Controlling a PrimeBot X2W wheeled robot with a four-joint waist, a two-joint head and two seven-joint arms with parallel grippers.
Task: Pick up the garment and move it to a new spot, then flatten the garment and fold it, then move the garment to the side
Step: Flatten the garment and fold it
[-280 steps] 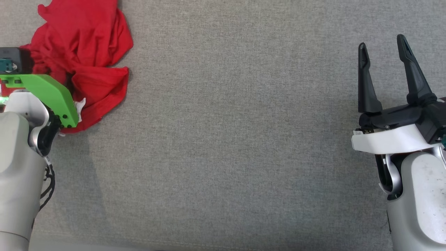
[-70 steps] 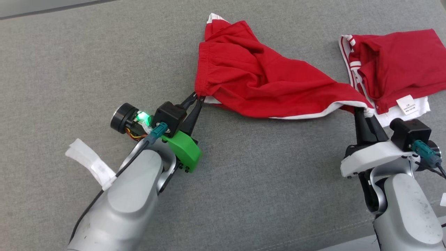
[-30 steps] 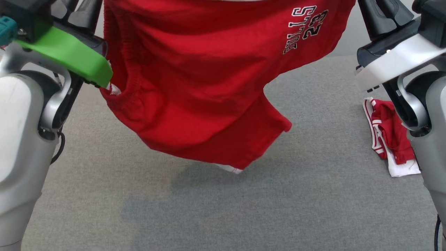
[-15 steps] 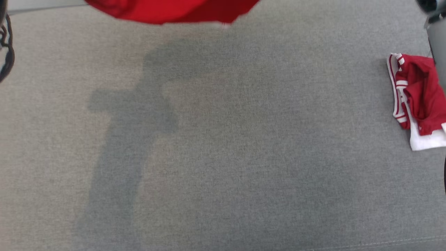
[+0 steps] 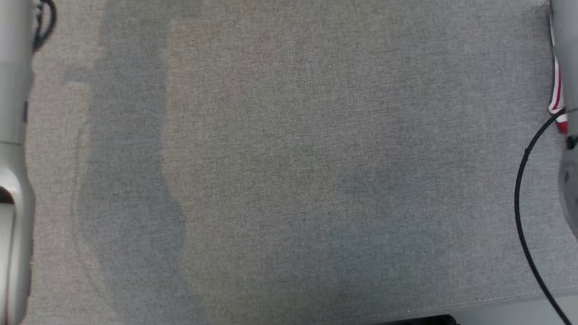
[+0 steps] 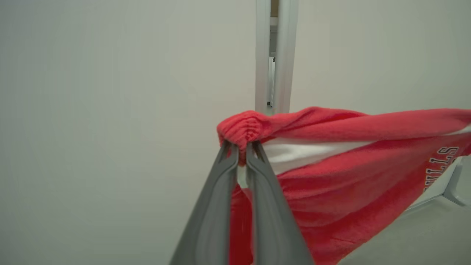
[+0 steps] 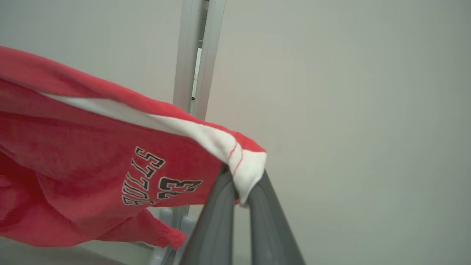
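Two grips on garment, left gripper, right gripper, lettering cut off

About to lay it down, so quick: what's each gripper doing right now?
Left gripper: shut on the red shorts, at the gathered waistband.
Right gripper: shut on the red shorts, at a white-trimmed corner.

Even soft light; faint shadows on grey surface; fingers blurred near lens

Grey cloth surface, black cable
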